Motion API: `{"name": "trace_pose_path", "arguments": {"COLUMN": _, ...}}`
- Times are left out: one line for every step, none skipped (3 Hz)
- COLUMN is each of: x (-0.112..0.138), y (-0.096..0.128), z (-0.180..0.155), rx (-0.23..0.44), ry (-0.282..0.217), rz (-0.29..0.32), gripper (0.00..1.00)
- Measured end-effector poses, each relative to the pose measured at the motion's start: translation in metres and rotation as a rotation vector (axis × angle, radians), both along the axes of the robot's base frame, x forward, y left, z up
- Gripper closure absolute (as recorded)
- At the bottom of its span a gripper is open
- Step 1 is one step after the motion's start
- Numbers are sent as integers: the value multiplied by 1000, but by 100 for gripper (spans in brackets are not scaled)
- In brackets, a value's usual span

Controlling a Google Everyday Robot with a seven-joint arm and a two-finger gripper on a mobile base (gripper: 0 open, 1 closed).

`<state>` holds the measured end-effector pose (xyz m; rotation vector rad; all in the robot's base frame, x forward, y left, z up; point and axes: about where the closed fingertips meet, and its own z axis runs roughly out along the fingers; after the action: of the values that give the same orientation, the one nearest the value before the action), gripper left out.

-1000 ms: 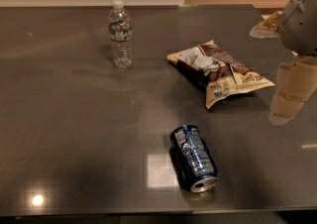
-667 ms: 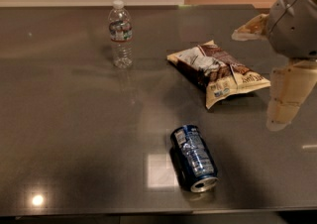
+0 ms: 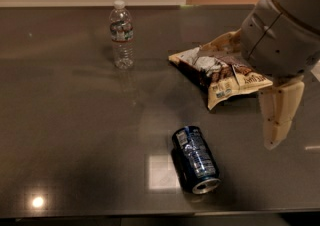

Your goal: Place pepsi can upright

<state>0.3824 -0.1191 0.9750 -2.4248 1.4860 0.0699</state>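
Observation:
The pepsi can (image 3: 195, 159) is dark blue with a silver end. It lies on its side on the dark table (image 3: 75, 120), near the front edge, with its open end toward the camera. My gripper (image 3: 248, 92) hangs above the right side of the table, behind and to the right of the can and well clear of it. One cream finger (image 3: 277, 115) points down to the right of the can. The other finger (image 3: 226, 41) reaches out over the chip bag. The gripper is open and holds nothing.
A chip bag (image 3: 220, 72) lies behind the can, partly under my arm (image 3: 285, 25). A clear water bottle (image 3: 121, 34) with a white cap stands upright at the back left. The table's front edge runs just below the can.
My arm and gripper have moved left and forward, over the chip bag and closer to the can. The can, bag and bottle have not moved.

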Motion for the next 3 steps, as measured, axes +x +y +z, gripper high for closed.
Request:
{"name": "trace_pose_path", "arguments": {"x": -6, "y": 6, "z": -1, "rx": -8, "ry": -9, "rz": 52, "gripper": 0}}
{"name": "trace_pose_path", "arguments": {"x": -18, "y": 20, "z": -20, "rx": -58, "ry": -40, "rz": 212, "gripper": 0}}
{"name": "trace_pose_path", "arguments": {"x": -26, "y": 27, "z": -39, "rx": -117, "ry": -60, "rz": 388, "gripper": 0}}
